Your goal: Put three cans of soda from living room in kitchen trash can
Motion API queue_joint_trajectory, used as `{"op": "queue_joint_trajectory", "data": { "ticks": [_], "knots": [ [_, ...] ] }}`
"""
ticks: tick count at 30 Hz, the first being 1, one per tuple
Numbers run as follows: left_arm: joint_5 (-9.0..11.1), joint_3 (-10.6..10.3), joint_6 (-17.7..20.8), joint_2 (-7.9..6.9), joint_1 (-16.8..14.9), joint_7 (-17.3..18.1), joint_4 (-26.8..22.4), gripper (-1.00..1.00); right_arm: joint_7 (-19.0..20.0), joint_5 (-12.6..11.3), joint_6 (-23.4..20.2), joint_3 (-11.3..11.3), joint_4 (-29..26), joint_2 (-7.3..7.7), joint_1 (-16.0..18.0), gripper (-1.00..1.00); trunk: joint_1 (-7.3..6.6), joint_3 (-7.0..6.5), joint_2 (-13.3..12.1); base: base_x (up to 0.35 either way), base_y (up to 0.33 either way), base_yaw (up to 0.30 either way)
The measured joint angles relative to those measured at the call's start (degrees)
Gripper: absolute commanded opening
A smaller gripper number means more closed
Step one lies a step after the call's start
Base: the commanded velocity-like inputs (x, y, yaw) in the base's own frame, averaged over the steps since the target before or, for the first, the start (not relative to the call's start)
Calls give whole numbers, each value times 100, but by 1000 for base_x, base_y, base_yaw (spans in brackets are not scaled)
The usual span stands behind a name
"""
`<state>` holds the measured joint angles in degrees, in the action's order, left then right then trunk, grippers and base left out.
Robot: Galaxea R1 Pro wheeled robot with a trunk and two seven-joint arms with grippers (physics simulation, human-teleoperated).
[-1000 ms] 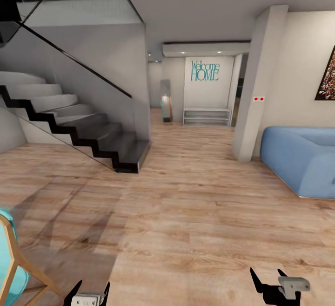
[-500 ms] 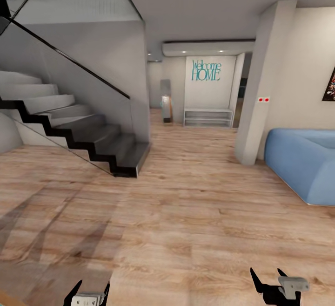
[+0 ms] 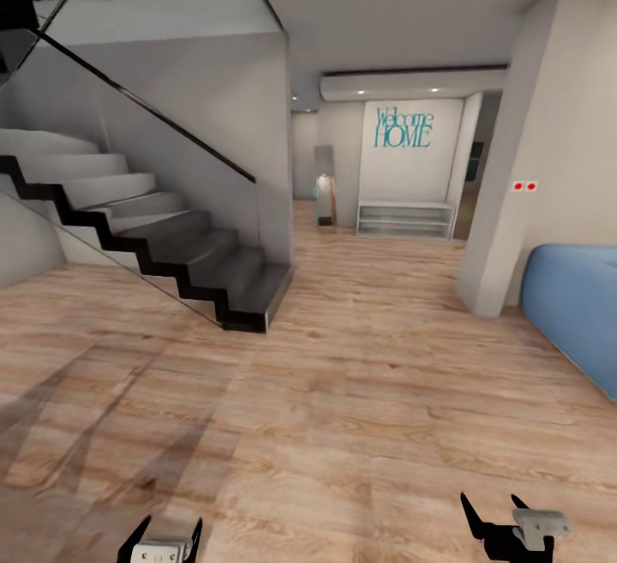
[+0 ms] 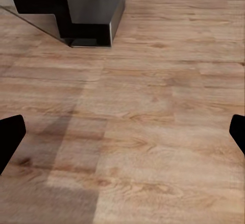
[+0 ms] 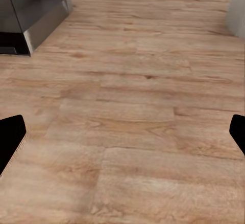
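Staircase of pale treads on a black zigzag stringer (image 3: pixel 154 237) fills the nine-to-ten o'clock part of the head view, with a glass balustrade beside it. Compared with a second ago, the whole picture has slid: the turquoise wooden-framed chair at seven o'clock is gone, the teal "Welcome HOME" wall lettering (image 3: pixel 403 128) has drifted toward one o'clock, and the blue upholstered sofa (image 3: pixel 572 314) at three o'clock is cut further by the edge. I read that as the robot's base turning leftward and rolling on, not as furniture moving.

At six to seven o'clock the left gripper (image 3: pixel 166 539) has its black fingertips spread with nothing between them; the left wrist view looks over bare light wood plank floor (image 4: pixel 143 111) toward the bottom stair. At five o'clock the right gripper (image 3: pixel 494 518) is likewise parted and empty.

No soda cans or trash can can be seen here. With the sofa sliding out of frame and both hands unloaded, the robot seems to be in transit; no can appears collected yet.
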<state>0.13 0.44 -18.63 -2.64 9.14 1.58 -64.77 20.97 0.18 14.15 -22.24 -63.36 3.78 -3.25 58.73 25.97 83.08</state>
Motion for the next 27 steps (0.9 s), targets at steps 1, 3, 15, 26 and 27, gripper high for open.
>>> {"op": "queue_joint_trajectory", "data": {
  "ticks": [1,3,15,26,27],
  "knots": [
    [2,0,0,0,0,0,0,100,0,0,0,0,0,0,0,100,0,2,0,321,0,208],
    [3,0,0,0,0,0,0,100,-2,0,0,0,-1,0,0,100,0,6,0,321,0,214],
    [4,0,0,0,0,0,0,100,-5,0,1,8,2,0,0,100,0,29,0,321,0,228],
    [4,0,0,0,0,0,0,100,1,0,0,9,1,0,0,100,0,49,0,320,0,233],
    [4,0,0,0,0,0,0,100,1,0,0,9,1,0,0,100,0,50,0,321,0,241]
  ]
}}
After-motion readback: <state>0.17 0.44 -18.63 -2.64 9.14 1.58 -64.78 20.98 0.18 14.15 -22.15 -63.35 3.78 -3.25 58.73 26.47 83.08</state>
